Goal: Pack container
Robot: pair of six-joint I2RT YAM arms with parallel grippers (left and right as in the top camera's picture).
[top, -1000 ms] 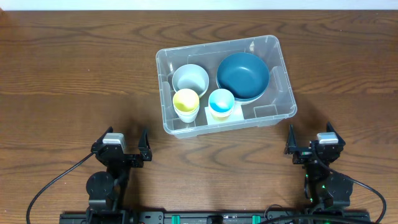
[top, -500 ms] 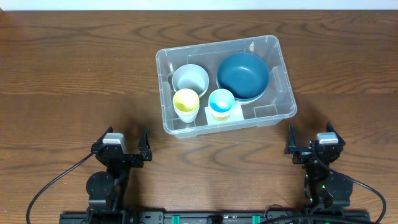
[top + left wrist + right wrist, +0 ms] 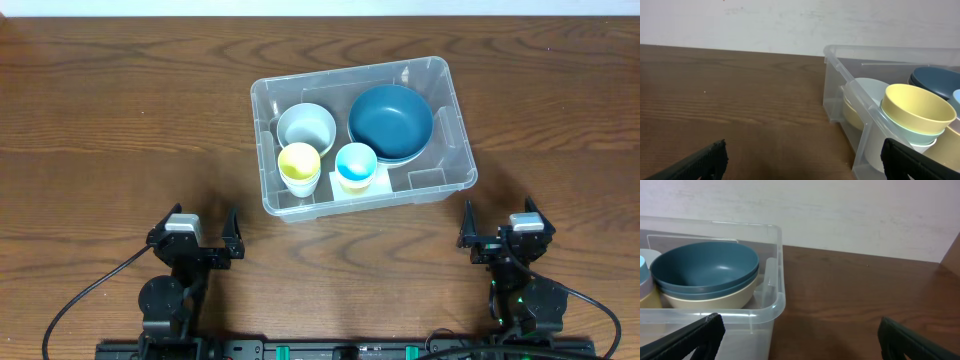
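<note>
The clear plastic container (image 3: 440,180) stands mid-table, slightly turned. Inside it are a stack of dark blue bowls (image 3: 390,122) over a cream one, a pale grey-white bowl (image 3: 306,126), a yellow cup (image 3: 299,163) and a light blue cup (image 3: 355,163). My left gripper (image 3: 195,235) rests open and empty near the front edge, left of the container. My right gripper (image 3: 505,232) rests open and empty at the front right. The left wrist view shows the container's corner (image 3: 832,55) and the yellow cup (image 3: 917,107). The right wrist view shows the blue bowls (image 3: 705,270) behind the container wall (image 3: 775,305).
The brown wooden table (image 3: 120,120) surrounds the container. A pale wall (image 3: 765,22) runs behind the table's far edge. Black cables (image 3: 80,300) trail from the arm bases at the front.
</note>
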